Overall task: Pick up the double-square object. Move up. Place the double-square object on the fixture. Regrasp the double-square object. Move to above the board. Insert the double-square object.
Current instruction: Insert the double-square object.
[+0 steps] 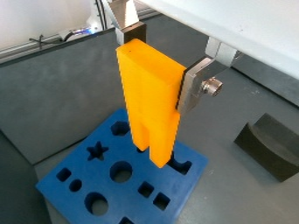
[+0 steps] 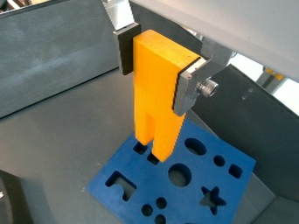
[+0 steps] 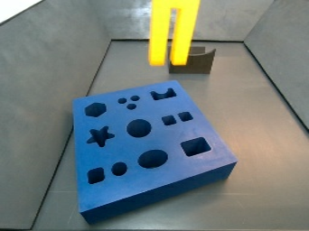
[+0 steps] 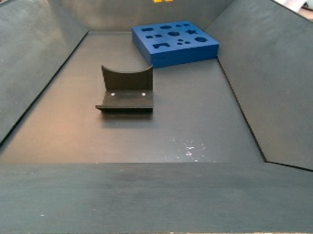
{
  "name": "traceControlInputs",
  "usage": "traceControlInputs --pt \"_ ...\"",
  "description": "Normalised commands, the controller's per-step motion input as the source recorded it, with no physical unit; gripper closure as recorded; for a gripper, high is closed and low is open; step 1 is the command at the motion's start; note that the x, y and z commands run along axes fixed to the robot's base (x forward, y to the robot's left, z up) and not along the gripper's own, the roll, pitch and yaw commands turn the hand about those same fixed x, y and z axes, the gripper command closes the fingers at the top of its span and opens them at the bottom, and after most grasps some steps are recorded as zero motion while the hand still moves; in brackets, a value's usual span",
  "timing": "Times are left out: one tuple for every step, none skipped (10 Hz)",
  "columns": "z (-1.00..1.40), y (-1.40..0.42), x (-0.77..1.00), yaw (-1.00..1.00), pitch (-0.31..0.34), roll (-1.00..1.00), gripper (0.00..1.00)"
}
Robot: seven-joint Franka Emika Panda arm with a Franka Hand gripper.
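Over the dark grey floor [image 4: 184, 128] our gripper [image 1: 163, 66] pinches the double-square object [image 1: 149, 101] upright above the board [image 3: 157, 149], so we judge lowering into its matching hole comes next.

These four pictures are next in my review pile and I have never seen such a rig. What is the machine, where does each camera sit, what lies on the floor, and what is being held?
The machine is a single robot arm ending in a two-finger gripper. Two cameras ride on its wrist and look down past the fingers; two others are fixed beside the dark work floor.

In both wrist views, the flat silver fingers are shut on the double-square object, a long yellow-orange bar with a lengthwise groove. It hangs upright over the board, a thick blue block with star, round, square and other cut-outs. Its lower end hangs well above the board, clear of every hole.

A side view shows the bar above the board's far edge. The fixture, a small dark notched block, stands apart on the floor with nothing on it.
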Motion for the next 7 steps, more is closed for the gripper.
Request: traceControlInputs --pt "-0.24 -0.01 0.54 0.21 0.011 0.0 1.0" --pt "-0.26 0.0 0.47 0.2 0.0 0.0 1.0" --pt "-0.26 0.0 0.45 0.2 0.0 -0.01 1.0" --pt "-0.28 0.0 0.49 0.25 0.0 0.0 1.0" --pt "-0.32 -0.01 0.38 0.28 0.0 -0.01 1.0" --pt "-0.33 0.0 0.38 0.23 0.0 0.0 1.0" --pt "-0.32 -0.01 0.29 0.15 0.0 0.0 1.0"
